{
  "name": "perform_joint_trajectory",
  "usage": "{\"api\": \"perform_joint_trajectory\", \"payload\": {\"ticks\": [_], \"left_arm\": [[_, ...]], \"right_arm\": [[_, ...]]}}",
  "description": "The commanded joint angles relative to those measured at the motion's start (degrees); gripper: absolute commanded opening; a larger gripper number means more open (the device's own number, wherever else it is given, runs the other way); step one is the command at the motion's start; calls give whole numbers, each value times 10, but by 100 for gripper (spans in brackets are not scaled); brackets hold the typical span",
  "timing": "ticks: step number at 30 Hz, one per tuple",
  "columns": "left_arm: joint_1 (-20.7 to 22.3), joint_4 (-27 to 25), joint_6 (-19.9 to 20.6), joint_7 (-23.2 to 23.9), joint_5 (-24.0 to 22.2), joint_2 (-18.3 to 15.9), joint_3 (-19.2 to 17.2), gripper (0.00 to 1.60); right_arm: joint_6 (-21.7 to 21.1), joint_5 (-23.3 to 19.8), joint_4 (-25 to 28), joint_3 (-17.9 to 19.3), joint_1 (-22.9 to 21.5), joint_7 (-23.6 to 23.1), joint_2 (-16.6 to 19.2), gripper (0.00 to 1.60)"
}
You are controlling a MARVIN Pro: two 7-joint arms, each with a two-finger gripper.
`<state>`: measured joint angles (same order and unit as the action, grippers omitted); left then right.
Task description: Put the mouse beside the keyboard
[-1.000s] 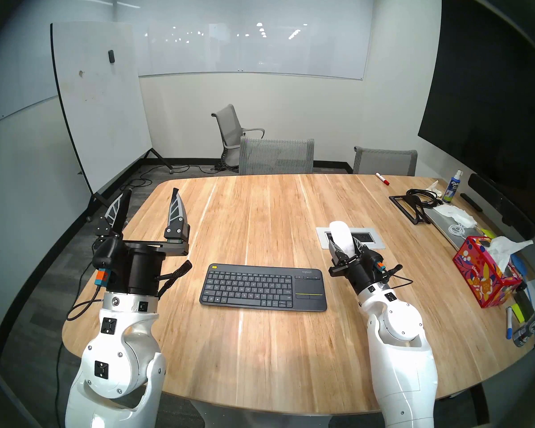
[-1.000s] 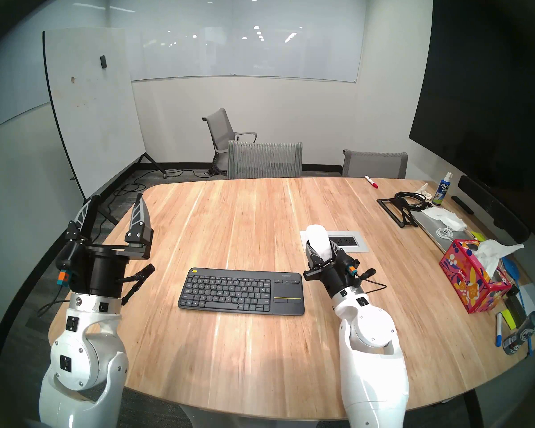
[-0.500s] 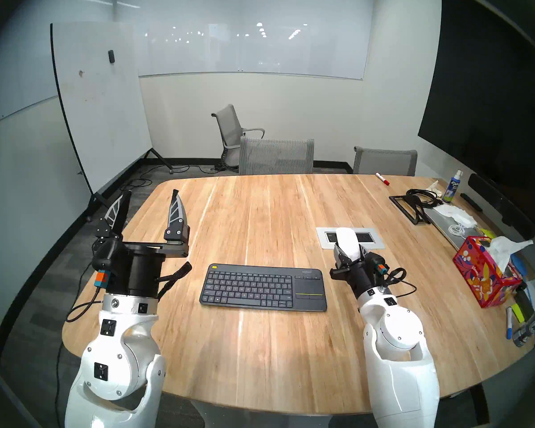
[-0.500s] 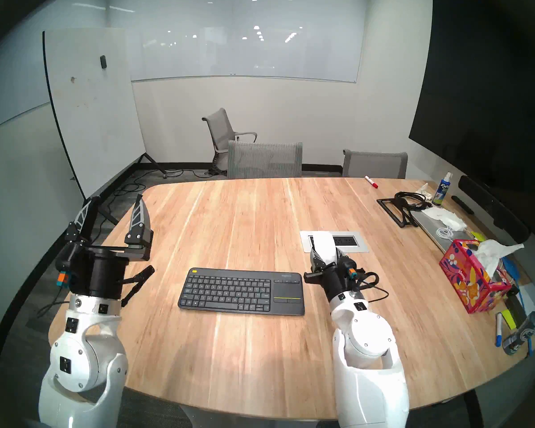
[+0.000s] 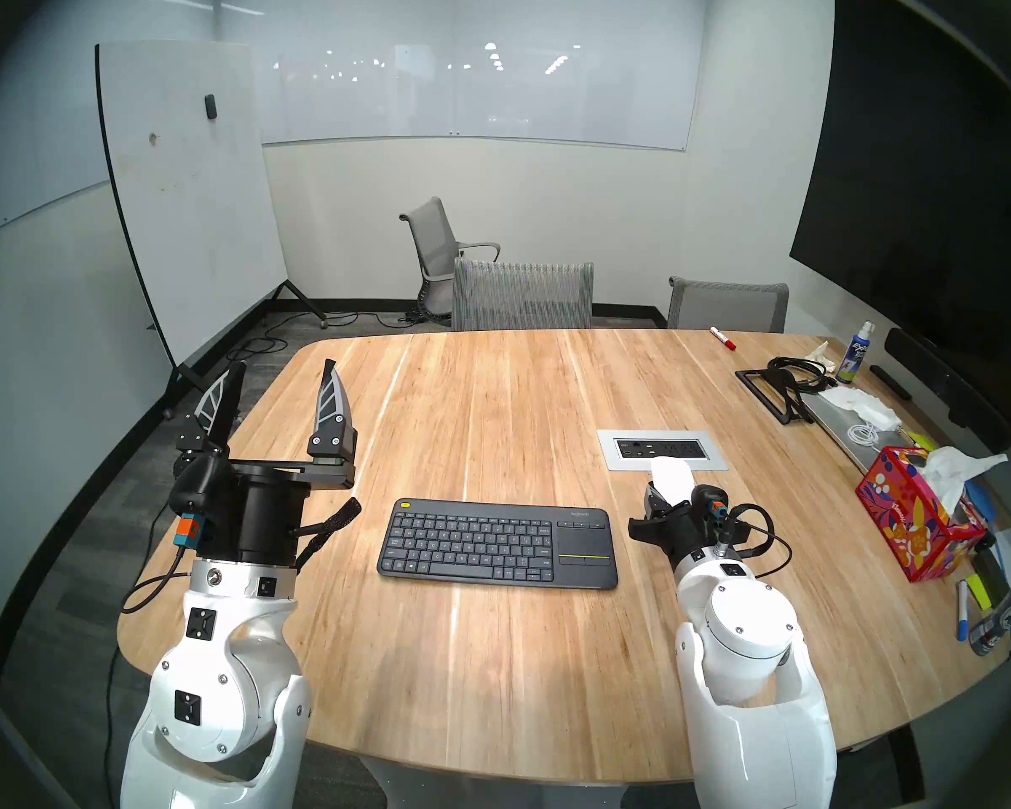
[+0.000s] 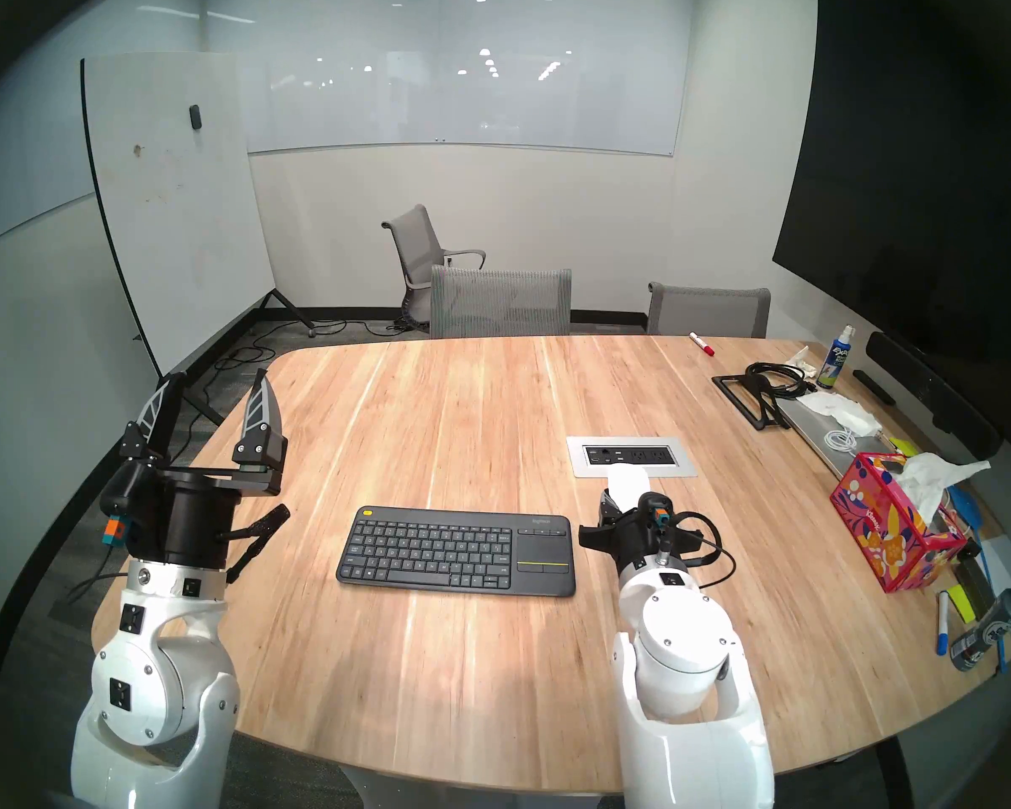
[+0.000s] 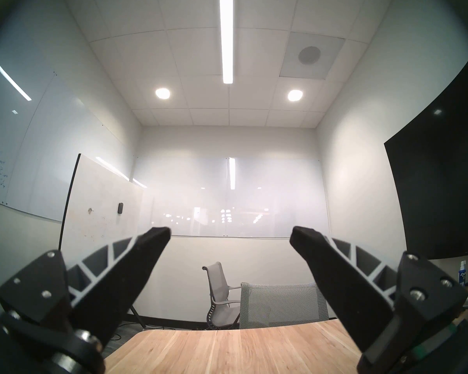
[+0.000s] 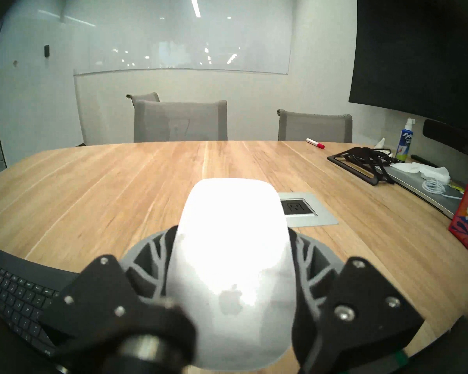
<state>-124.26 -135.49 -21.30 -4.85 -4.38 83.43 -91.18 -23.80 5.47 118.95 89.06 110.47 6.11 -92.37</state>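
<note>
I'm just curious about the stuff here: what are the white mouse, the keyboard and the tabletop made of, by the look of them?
The mouse looks like glossy white plastic or acrylic: it glares brightly under the lights. The keyboard seems to be matte dark grey plastic, showing no shine. The table appears to be light wood or a wood-look laminate, with lengthwise grain streaks and a soft sheen; which one, I cannot tell.

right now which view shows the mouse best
The right wrist view: the mouse fills the middle, pinched between both fingers. Both head views show only its small white far end above the right gripper. The left wrist view misses it.
</note>
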Motion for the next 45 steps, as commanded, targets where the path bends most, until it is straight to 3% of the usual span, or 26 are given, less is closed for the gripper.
{"api": "perform_joint_trajectory", "payload": {"ticks": [1,4,9,45], "left_arm": [[-3,-17,-2,-2,0,2,-1,160],[-3,-17,-2,-2,0,2,-1,160],[-4,-18,-1,-3,0,2,-1,160],[-4,-18,-1,-4,1,1,-1,160]], "right_arm": [[-70,4,50,-9,10,23,5,0],[-107,13,59,-5,6,11,7,0],[-128,4,62,0,-3,-3,17,0],[-204,-46,63,28,-40,-99,43,0]]}}
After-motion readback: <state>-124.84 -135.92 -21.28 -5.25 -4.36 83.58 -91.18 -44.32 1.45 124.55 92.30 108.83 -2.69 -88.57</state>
